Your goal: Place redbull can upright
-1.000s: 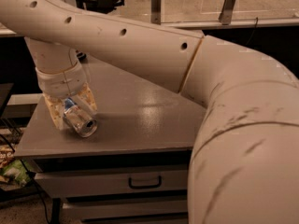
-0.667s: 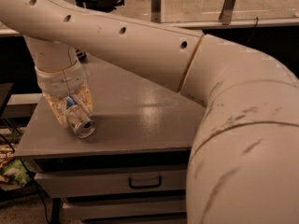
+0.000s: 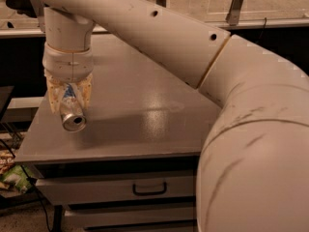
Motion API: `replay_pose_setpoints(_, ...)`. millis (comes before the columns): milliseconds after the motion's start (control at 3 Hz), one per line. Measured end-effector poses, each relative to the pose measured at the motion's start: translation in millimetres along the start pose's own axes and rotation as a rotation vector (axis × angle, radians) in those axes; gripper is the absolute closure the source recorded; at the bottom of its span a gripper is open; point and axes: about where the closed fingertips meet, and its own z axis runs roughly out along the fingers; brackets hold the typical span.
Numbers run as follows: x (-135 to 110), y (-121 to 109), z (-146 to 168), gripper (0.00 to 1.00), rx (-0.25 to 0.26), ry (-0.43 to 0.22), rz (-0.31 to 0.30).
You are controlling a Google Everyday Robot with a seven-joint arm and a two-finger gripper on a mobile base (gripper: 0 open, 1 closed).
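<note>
Midway through the standing-up step, by the look of it: gripper (image 3: 69,103) at the left of the frame, hanging from the wrist, fingers clamped on the redbull can (image 3: 73,120). Can tilted rather than upright, shiny silver end aimed down and slightly toward the lower right, low over the grey tabletop (image 3: 145,110); impossible to tell whether touching it or just clear. Next, probably, calls for a wrist turn to bring the can's long axis vertical, then a short lowering until its base sits flat, and only then letting go. Close to the table's left edge and not far from the front edge above the drawer (image 3: 120,191), so better to set down further toward the middle. Plenty of bare surface to the right and behind, under the sweeping arm (image 3: 159,33).
</note>
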Motion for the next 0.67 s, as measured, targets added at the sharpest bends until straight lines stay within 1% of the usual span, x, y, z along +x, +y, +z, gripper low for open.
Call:
replay_pose_setpoints(333,11.9,-8.5,-21.6,1.0,0.131,0.028,0.134)
replay_pose_setpoints(667,20.7,-14.9,-42.1,1.0,0.229,0.065,0.263)
